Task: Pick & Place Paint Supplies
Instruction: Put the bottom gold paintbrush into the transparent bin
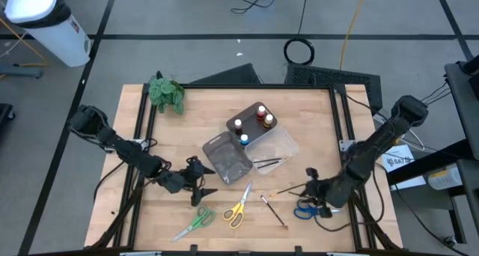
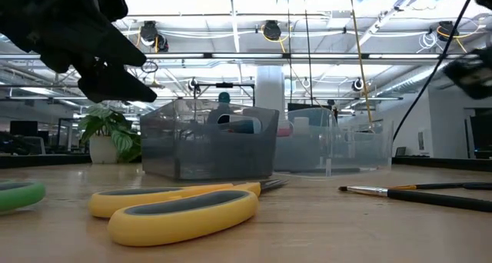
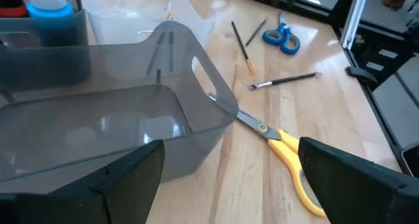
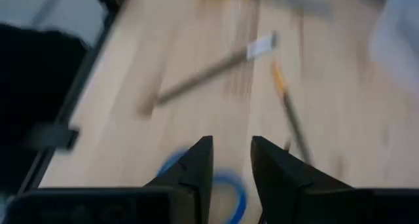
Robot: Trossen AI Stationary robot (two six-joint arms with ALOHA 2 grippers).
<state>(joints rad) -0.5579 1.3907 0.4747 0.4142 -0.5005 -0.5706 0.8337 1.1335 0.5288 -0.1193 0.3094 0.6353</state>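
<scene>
We find four paint bottles [image 1: 252, 121] and two brushes [image 1: 268, 163] already in trays. Left end effector [image 1: 200, 183] gapes released beside the yellow scissors [image 1: 238, 209]. Right end effector [image 1: 312, 198], fingers narrowly parted and empty, hovers over the blue scissors [image 1: 304, 212]. Green scissors [image 1: 194, 222] and three desk brushes [image 1: 274, 210] remain.

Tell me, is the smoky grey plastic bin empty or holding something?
Empty: the smoky grey plastic bin shows only its bare floor in the left wrist view, and nothing inside from above.

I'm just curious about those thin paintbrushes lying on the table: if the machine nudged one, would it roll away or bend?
The brush looks thin and straight, so probably stiff and very light. Its handle seems round, so a nudge might roll it across the bare wooden table. Lying flat against the wood, it is likely awkward to pinch.
</scene>
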